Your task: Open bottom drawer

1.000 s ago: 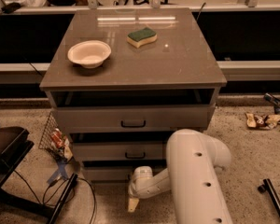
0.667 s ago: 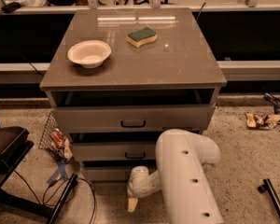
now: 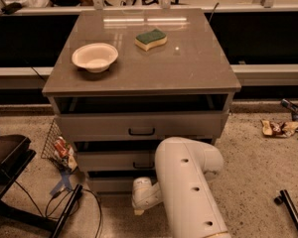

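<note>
— Where does the bottom drawer (image 3: 109, 184) sit?
— It is the cabinet's lowest front, at the floor, with its long axis running left to right. The gripper (image 3: 138, 210) hangs just before its middle.
— Is the gripper clenched?
— That cannot be told. The handle is probably hidden behind the arm (image 3: 188, 192).

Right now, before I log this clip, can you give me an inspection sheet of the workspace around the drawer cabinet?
Surface: the grey cabinet top holds a white bowl and a green-and-yellow sponge.
Job's things: bottom drawer, its front partly hidden by the white arm; handle not in view.
Clutter: wrappers on the floor at right; wire basket of packets beside the cabinet.
Grippers: pincer low in front of the bottom drawer, near the floor.
Cables: black cables looped on the floor at left.
Surroundings: speckled floor, black bar lying at right.
</note>
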Action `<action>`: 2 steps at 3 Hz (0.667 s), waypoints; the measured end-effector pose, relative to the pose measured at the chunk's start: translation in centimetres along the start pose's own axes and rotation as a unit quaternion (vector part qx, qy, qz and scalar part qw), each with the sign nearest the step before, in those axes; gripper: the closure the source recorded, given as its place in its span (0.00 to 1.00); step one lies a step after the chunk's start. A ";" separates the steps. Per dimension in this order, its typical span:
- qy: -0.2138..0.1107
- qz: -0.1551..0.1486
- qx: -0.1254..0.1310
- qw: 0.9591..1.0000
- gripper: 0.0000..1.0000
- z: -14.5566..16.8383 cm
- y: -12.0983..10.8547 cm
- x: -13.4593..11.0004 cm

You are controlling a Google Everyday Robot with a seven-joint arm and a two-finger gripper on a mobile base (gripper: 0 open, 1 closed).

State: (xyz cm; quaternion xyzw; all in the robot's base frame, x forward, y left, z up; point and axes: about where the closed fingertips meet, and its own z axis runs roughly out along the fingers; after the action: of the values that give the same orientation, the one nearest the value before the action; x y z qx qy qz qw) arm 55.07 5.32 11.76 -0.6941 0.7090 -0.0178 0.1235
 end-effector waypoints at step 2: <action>0.000 0.000 -0.001 1.000 0.87 0.0 0.1 0.0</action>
State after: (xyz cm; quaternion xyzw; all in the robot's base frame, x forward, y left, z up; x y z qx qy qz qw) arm 54.97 5.32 11.78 -0.6943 0.7090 -0.0172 0.1228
